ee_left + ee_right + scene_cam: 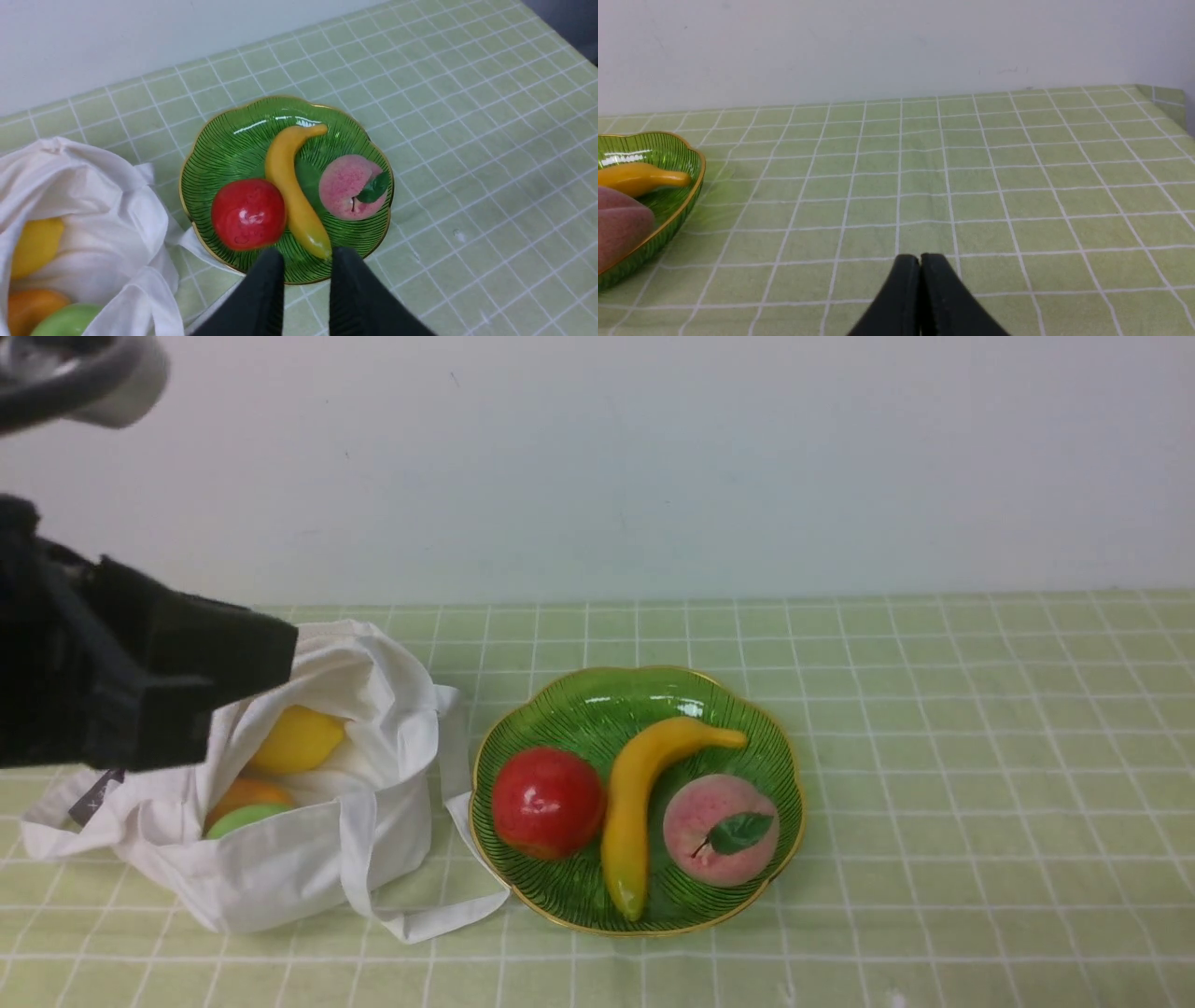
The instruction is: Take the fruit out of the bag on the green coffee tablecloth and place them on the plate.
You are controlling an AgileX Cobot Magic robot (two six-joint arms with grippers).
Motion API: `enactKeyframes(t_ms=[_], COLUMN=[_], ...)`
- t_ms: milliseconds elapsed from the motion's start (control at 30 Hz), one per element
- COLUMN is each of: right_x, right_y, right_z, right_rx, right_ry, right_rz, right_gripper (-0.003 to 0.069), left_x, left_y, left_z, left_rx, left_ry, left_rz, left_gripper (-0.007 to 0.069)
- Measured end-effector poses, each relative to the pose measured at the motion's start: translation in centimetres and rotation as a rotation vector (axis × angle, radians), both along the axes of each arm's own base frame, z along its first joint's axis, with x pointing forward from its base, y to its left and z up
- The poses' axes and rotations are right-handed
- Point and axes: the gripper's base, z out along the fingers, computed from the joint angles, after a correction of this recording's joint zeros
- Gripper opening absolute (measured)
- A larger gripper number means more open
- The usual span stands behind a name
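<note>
A red apple (pixel 548 801), a yellow banana (pixel 644 803) and a pink peach (pixel 721 829) with a green leaf are already laid out on the plate (pixel 597 709) - apple on the left, banana down the middle right beside it, peach on the right. Three more pieces can be seen inside the bag (pixel 280 868): a lemon (pixel 297 739) toward the back of the opening, and an orange one (pixel 247 793) pressed against a light green one (pixel 245 819) nearer the front edge.

The bag is slumped open just left of the plate. One strap (pixel 420 919) is looped out on the cloth and runs up against the plate's rim. A small dark label (pixel 93 798) is partly visible at the bag's left end.

Everything is spread on the green coffee tablecloth (pixel 934 756), and a plain white wall (pixel 653 457) is seen behind it.

The left arm (pixel 121 681) is seen as a dark bulk over the left side of the bag. On the left gripper (pixel 303 261) the jaws are parted with a clear gap and nothing is held between them - the plate's near rim is seen just past the tips. On the right gripper (pixel 920 257) the jaws are pressed together with nothing in them, over bare cloth to the right of the plate.
</note>
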Motion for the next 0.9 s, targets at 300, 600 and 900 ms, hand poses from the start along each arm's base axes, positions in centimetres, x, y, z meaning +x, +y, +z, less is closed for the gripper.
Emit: enactKeyframes(t_ms=[300, 600, 900], right_x=[0.0, 0.0, 0.0], right_y=[0.0, 0.0, 0.0], right_z=[0.0, 0.0, 0.0], right_rx=[0.0, 0.0, 0.0], right_ry=[0.0, 0.0, 0.0], right_rz=[0.0, 0.0, 0.0], right_gripper=[-0.001, -0.001, -0.001], left_x=[-3.9, -8.5, -8.3], left_y=[1.6, 4.4, 5.7], left_z=[1.5, -0.1, -11.5], left_rx=[-0.004, 0.043, 0.059], left_ry=[-0.127, -0.323, -0.441], left_rz=[0.008, 0.088, 0.301], left_gripper=[0.0131, 0.0131, 0.0131])
